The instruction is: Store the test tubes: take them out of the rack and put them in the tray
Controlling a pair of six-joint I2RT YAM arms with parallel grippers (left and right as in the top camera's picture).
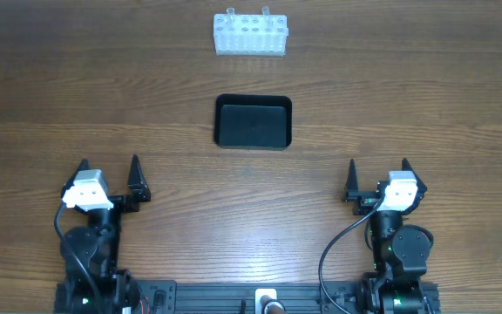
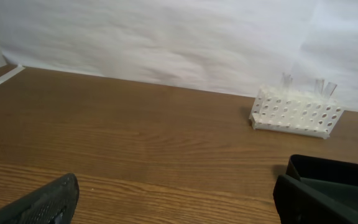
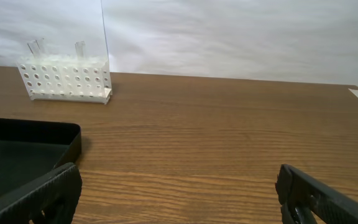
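A white perforated rack (image 1: 250,35) stands at the far middle of the wooden table, with clear test tubes (image 1: 230,12) poking out of its top. In the wrist views the rack (image 2: 297,112) (image 3: 65,79) shows far off with a few tubes (image 2: 324,87) (image 3: 79,48) upright in it. A black tray (image 1: 254,121) lies empty in front of the rack, also seen as the tray (image 2: 334,180) (image 3: 17,158). My left gripper (image 1: 110,177) rests open near the front left, nothing between its fingers. My right gripper (image 1: 379,177) rests open near the front right, likewise empty.
The wooden table (image 1: 425,96) stretches wide on both sides of the tray. A white backdrop (image 2: 166,37) closes off the far edge. The arm bases and a black rail (image 1: 260,296) run along the near edge.
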